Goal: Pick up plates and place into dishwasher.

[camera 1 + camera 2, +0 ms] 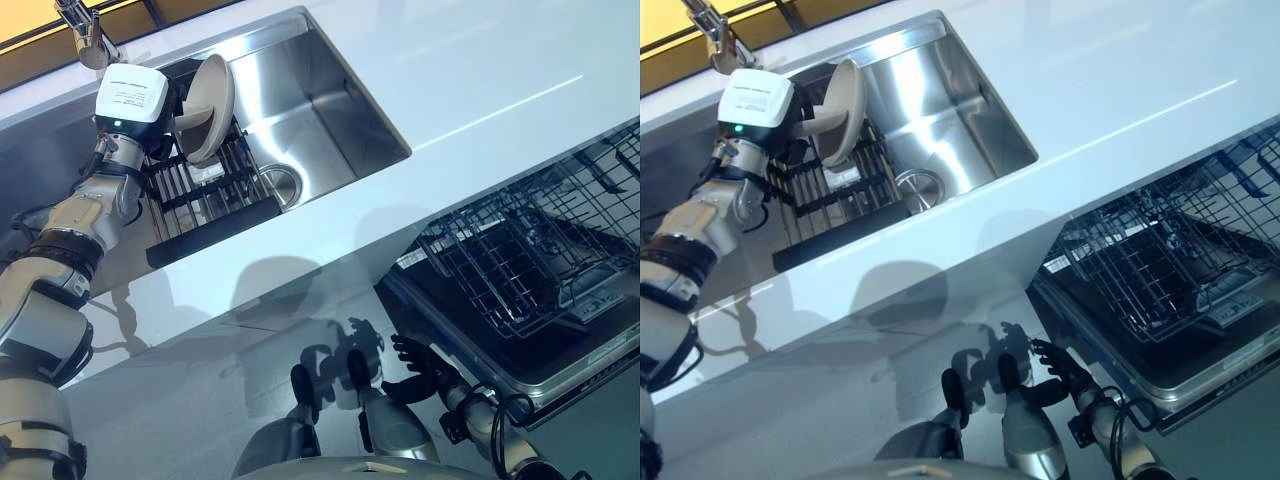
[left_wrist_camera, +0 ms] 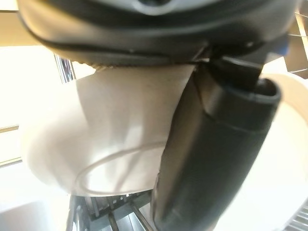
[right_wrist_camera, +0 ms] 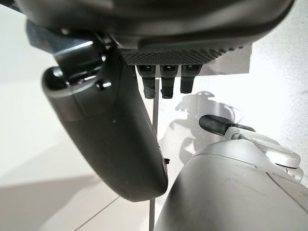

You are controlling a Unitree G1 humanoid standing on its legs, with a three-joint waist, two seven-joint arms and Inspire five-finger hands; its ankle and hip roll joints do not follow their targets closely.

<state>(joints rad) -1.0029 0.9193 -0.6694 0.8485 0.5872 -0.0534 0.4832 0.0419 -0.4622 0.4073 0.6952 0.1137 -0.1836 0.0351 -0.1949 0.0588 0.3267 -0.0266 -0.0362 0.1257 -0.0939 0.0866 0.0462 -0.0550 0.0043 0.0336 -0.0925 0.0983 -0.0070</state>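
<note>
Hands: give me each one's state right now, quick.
Left hand: shut on the beige plate, over the black rack in the sink.
Right hand: open, holding nothing, low beside the dishwasher rack.

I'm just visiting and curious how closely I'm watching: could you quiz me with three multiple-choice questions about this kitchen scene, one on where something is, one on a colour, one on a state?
1. Where is the plate?
A. In the dishwasher
B. Over the rack in the sink
C. On the counter

2. What colour is the plate?
A. Beige
B. Blue
C. Black

3. What is the dishwasher's state?
A. Shut
B. Open, basket holding no dishes
C. Open, full of plates

Answers: 1 B, the left robot hand holds it above the sink rack. 2 A, it looks beige. 3 B, the dishwasher basket is out and bare.
</note>
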